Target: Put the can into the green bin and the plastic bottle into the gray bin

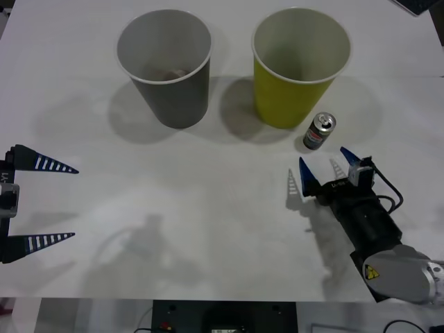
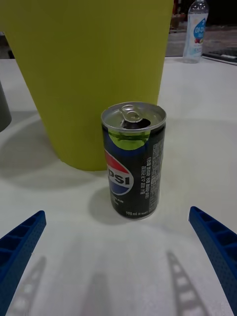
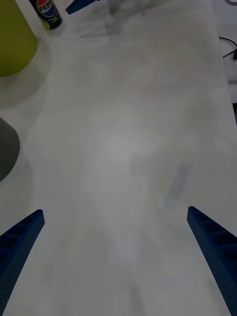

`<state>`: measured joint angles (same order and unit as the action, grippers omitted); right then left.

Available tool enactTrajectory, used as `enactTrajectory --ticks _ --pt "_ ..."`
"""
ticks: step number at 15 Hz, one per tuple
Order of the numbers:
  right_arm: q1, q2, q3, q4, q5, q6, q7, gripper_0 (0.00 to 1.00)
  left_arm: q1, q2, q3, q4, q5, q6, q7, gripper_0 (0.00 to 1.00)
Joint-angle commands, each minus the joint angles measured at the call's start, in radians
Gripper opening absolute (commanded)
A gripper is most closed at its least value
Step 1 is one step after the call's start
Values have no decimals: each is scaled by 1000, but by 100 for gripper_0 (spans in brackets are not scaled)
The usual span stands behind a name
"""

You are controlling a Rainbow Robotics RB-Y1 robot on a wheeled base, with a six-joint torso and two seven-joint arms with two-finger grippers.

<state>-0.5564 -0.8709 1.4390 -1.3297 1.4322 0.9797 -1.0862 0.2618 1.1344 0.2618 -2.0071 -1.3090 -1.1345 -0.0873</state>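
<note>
The can [image 1: 319, 132] stands upright on the white table just right of the green bin's [image 1: 300, 66] base; in the right wrist view the can [image 2: 133, 163] is dark with a silver top, in front of the green bin [image 2: 89, 74]. My right gripper [image 1: 325, 161] is open just short of the can, one finger to each side of it, not touching. The gray bin [image 1: 164, 66] stands left of the green one; something small and pale lies at its bottom, and I cannot tell whether it is the plastic bottle. My left gripper [image 1: 73, 202] waits open at the table's left edge.
The white table [image 1: 208, 208] is bare between the two arms. A clear bottle with a blue label [image 2: 197, 30] stands far behind the green bin. In the left wrist view the can [image 3: 48, 11] and the green bin [image 3: 12, 44] sit far off.
</note>
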Motion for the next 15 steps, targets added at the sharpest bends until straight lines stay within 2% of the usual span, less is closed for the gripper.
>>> enactTrajectory --ticks 1,15 --pt "-20 44 -2 55 -18 1 -3 100 0 0 0 0 0 0 0 100" --pt "-105 174 -38 231 -93 -19 6 100 0 0 0 0 0 0 0 100"
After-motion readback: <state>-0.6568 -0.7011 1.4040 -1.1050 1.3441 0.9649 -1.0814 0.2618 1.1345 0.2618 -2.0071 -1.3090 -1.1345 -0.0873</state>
